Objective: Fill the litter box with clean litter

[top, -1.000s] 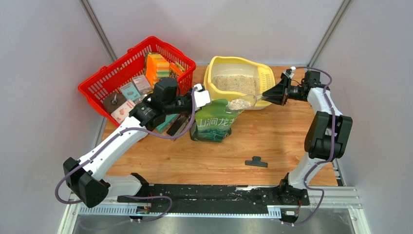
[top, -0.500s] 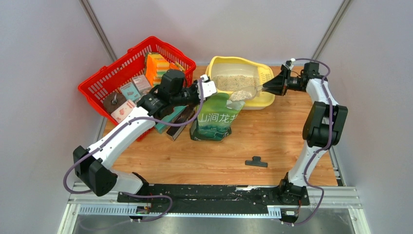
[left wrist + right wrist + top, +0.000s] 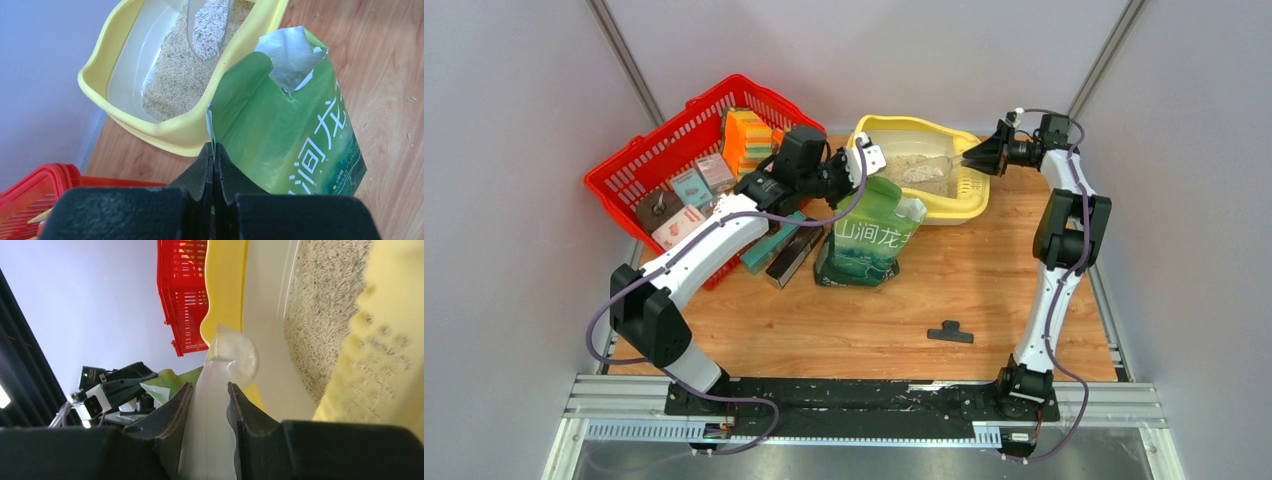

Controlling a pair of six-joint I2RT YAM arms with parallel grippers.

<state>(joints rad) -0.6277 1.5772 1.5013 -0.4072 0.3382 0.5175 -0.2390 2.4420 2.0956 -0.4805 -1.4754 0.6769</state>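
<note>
A red plastic mesh basket (image 3: 629,175) stands at the left. The left gripper (image 3: 213,160) is pinched tight on the top edge of an upright green printed bag (image 3: 280,135). Just behind it, the pale yellow plastic litter box (image 3: 969,205) holds beige-grey granular litter (image 3: 172,80). The right gripper (image 3: 207,405) clamps a clear plastic scoop (image 3: 209,27), loaded with granules, over the basin.

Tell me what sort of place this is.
Probably a robot test cell, not a home: left arm and right arm mounted at a wooden table, bare grey walls, a litter box and green bag staged as props.
</note>
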